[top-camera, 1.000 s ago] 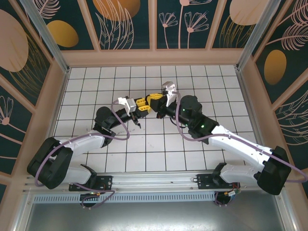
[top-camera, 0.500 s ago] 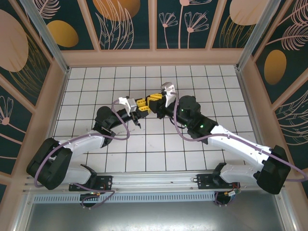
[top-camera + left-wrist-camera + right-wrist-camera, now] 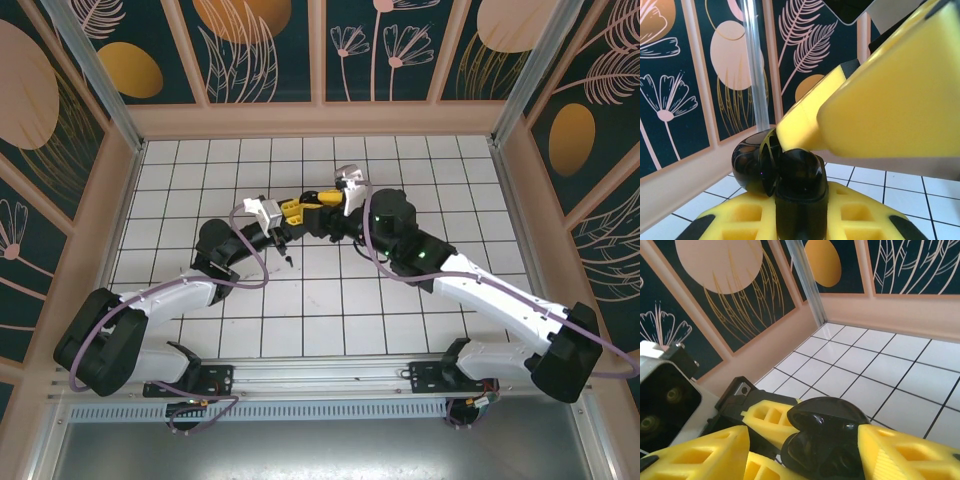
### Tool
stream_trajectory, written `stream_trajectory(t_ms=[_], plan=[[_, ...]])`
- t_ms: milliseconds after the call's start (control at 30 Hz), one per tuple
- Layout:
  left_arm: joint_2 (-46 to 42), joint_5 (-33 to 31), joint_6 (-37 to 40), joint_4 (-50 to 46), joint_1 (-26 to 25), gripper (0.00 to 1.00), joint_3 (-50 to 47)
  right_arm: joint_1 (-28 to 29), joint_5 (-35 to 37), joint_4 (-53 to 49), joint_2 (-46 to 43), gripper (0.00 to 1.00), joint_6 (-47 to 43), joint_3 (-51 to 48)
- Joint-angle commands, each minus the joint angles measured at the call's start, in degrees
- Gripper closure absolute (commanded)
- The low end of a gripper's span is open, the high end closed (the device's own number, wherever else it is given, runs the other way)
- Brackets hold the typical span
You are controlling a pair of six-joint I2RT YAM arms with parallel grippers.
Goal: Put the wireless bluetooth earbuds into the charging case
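My left gripper (image 3: 288, 213) is shut on a glossy black charging case (image 3: 800, 175), held above the tiles with its lid (image 3: 751, 164) swung open. In the left wrist view the case stands between the two yellow pads of the left gripper (image 3: 800, 212). My right gripper (image 3: 316, 198) meets it from the right. In the right wrist view the right gripper (image 3: 805, 457) is open, with the case (image 3: 827, 440) between its spread pads. Whether earbuds lie inside the dark hollow I cannot tell. A tiny black piece (image 3: 290, 261), possibly an earbud, lies on the tiles below the grippers.
The floor is white tile with dark grout (image 3: 450, 190), walled by peach-framed panels (image 3: 320, 118) on three sides. Both arms reach towards the middle, and their cables loop along them.
The right gripper's jaws have spread apart from a shut hold at the case. Both grippers have stayed almost in place. The left gripper keeps its hold.
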Motion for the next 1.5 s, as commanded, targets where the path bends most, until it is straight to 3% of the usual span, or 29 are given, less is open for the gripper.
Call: stream_trajectory(t_ms=[0,167,433,533,700,900,1000,1467], plan=[[-0.30,1.35,0.28,4.18,-0.14,1.00,1.34,-2.00,-0.99,-0.75,0.35,0.33,2.64,3.86],[0.59,0.94,-0.09,5.38,-0.14,1.00,0.88,-3.29,-2.65,-1.53,0.53,0.19,4.07,6.84],[0.43,-0.45,1.07,4.90,-0.09,1.00,0.27,-3.94,-2.24,-3.22,-0.10,0.21,6.26,8.47],[-0.13,-2.01,3.08,3.36,-0.14,1.00,0.09,-3.95,-2.07,-4.70,-0.61,0.30,7.93,8.62],[-1.25,-5.70,5.97,1.63,-0.14,1.00,-0.59,-3.95,-2.50,-7.77,-0.74,0.65,10.01,8.74],[-1.65,-5.29,7.32,-0.12,-0.09,1.00,-0.35,-3.95,-4.98,-8.69,0.09,0.89,10.44,8.11],[-1.39,-4.59,7.57,-0.67,-0.14,1.00,0.02,-3.95,-6.39,-8.92,1.68,0.95,10.13,8.90],[-1.89,-1.46,8.60,-2.10,-0.14,1.00,0.54,-4.03,-7.89,-9.92,6.15,0.98,8.92,10.57]])
